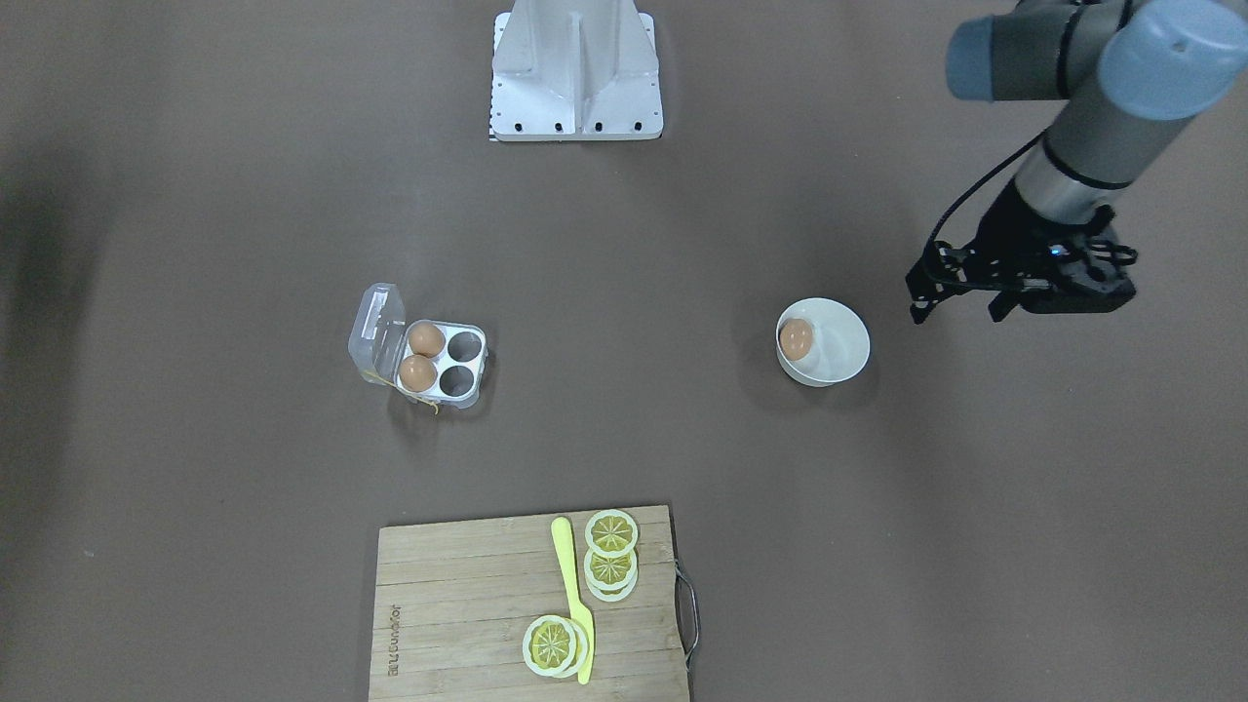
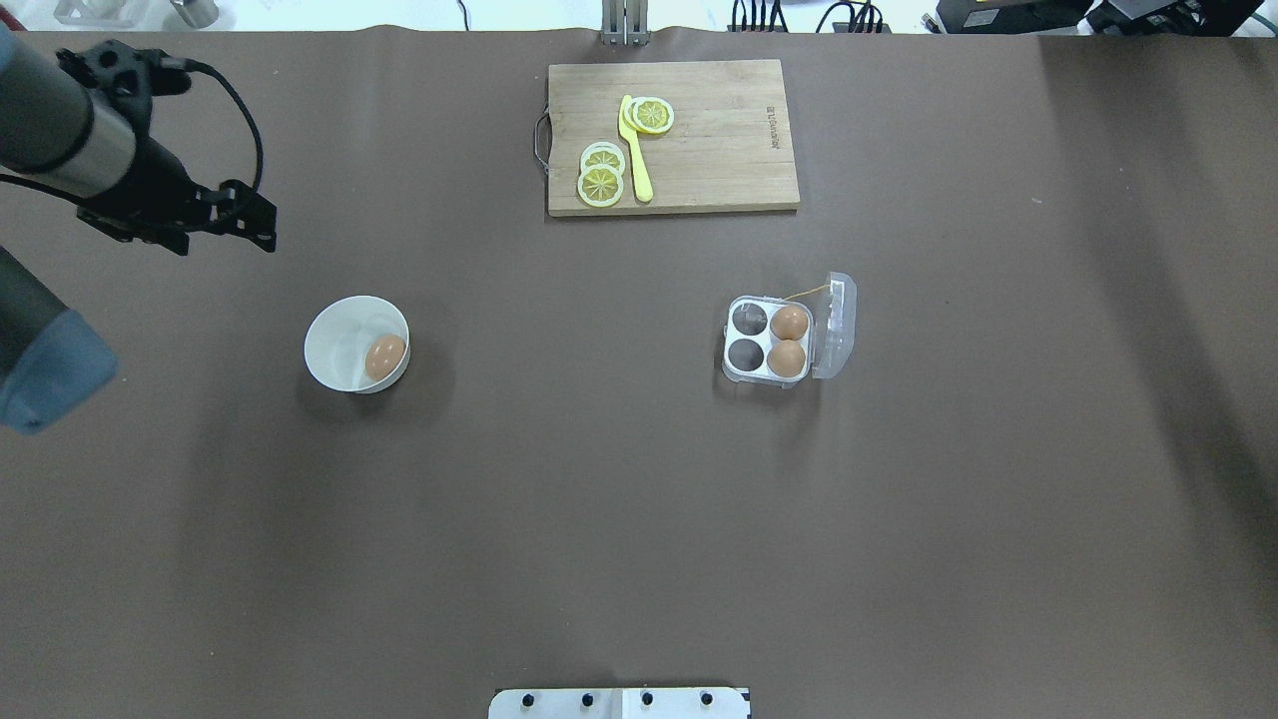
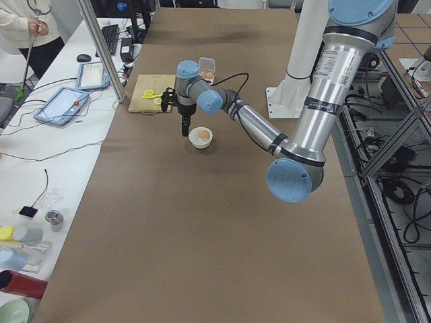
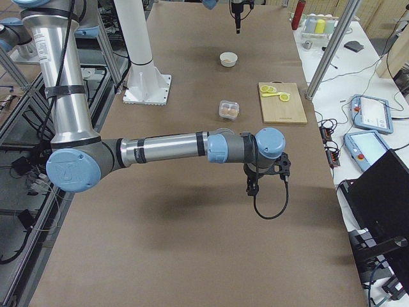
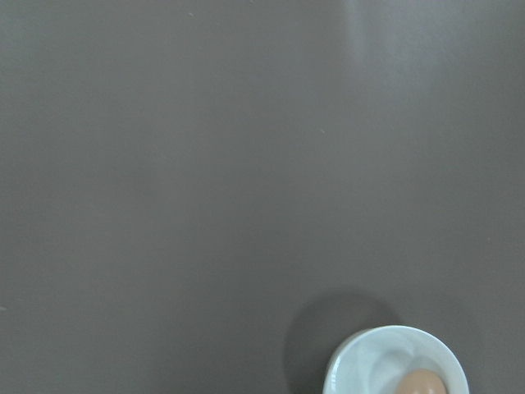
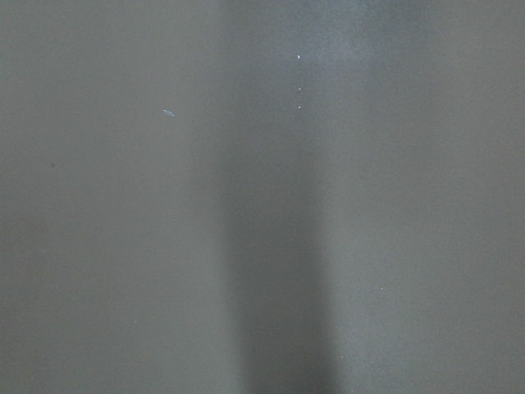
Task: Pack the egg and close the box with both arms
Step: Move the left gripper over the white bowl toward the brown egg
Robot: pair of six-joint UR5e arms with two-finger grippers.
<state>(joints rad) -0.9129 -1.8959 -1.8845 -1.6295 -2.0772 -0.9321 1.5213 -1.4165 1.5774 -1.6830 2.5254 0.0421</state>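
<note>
The egg [image 1: 796, 337] lies in a round white bowl [image 1: 840, 343] and also shows in the overhead view [image 2: 384, 357] and at the bottom of the left wrist view [image 5: 422, 384]. The box [image 1: 466, 344] is a clear four-cell carton with its lid [image 1: 375, 327] open. Two brown eggs fill the two cells by the hinge, and the other two cells are empty. My left gripper [image 1: 957, 308] is open and empty, above the table beside the bowl. My right gripper [image 4: 251, 187] hangs over bare table far from the box; I cannot tell its state.
A wooden cutting board [image 1: 458, 604] holds lemon slices [image 1: 611, 533] and a yellow knife [image 1: 573, 595] at the operators' edge. The white stand [image 1: 577, 68] is at the robot's edge. Brown table lies between the bowl and the box.
</note>
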